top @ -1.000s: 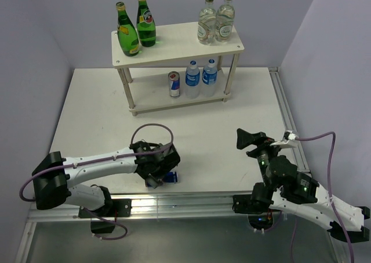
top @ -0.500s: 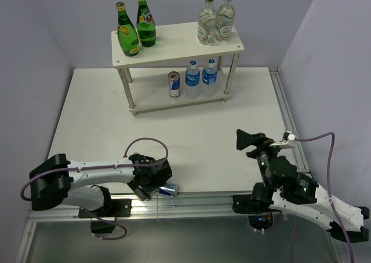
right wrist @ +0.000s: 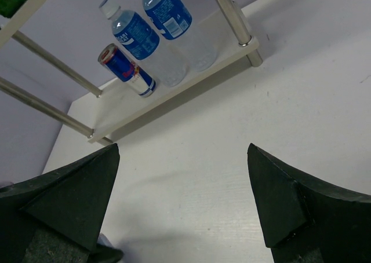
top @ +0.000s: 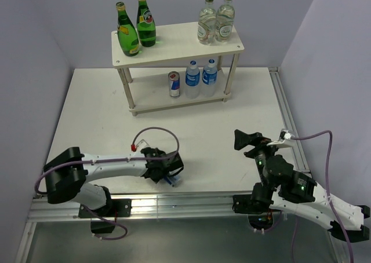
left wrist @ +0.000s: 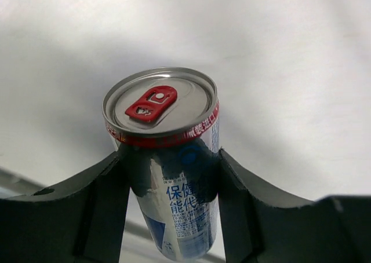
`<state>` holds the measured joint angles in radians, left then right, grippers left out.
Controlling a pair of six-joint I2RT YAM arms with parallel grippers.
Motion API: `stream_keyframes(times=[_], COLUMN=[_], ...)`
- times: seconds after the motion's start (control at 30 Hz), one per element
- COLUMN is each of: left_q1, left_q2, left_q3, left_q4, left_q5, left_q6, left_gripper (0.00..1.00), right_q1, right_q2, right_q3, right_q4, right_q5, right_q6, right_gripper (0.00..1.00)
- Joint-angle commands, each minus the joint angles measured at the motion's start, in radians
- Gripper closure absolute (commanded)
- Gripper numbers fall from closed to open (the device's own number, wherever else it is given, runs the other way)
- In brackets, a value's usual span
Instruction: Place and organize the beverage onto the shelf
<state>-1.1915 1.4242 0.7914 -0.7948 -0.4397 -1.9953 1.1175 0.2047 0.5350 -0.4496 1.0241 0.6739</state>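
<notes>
A silver-blue can (left wrist: 174,182) with a red tab sits between the fingers of my left gripper (left wrist: 173,159), which press its two sides. From above, that gripper (top: 168,173) is low over the table near the front edge, and only a bit of the can (top: 173,181) shows. The white shelf (top: 174,46) carries two green bottles (top: 127,34) on top. Its lower board holds another can (top: 174,84) and two water bottles (top: 192,77). My right gripper (top: 246,140) hovers open and empty, facing the shelf (right wrist: 191,72).
Two clear glass bottles with green caps (top: 215,21) stand on the shelf's top right. A metal rail (top: 174,205) runs along the table's front edge, just in front of the left gripper. Grey walls close in the left, back and right.
My left gripper went from wide open to closed on the can, which lay near the front edge. The arm shifted right and slightly away from the edge. The right arm barely moved.
</notes>
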Motion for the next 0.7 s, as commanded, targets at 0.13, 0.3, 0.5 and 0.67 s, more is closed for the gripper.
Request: stream_keyframes(times=[0.13, 0.3, 0.5, 0.67], left_q1=[0.006, 0.035, 0.167, 0.311], left_q2=[0.148, 0.318, 0.469, 0.573], left_q3=[0.509, 0.748, 0.911, 1.037], left_q4=[-0.307, -0.581, -0.584, -0.584], left_q5=[-0.673, -1.073, -1.258, -1.258], left_q6=[0.093, -0.011, 0.102, 0.165], left_gripper=[1.0, 1.0, 1.0, 1.0], right_q1=[0.01, 0.01, 0.008, 0.01], right_q2=[0.047, 0.056, 0.076, 0.082], right_q3=[0.005, 0.003, 0.006, 0.006], right_q4=[0.032, 0.04, 0.038, 0.045], right_q5=[0.017, 0.027, 0.036, 0.041], right_q6=[-0.008, -0.016, -0.013, -0.016], right_gripper=[0.03, 0.03, 0.03, 0.03])
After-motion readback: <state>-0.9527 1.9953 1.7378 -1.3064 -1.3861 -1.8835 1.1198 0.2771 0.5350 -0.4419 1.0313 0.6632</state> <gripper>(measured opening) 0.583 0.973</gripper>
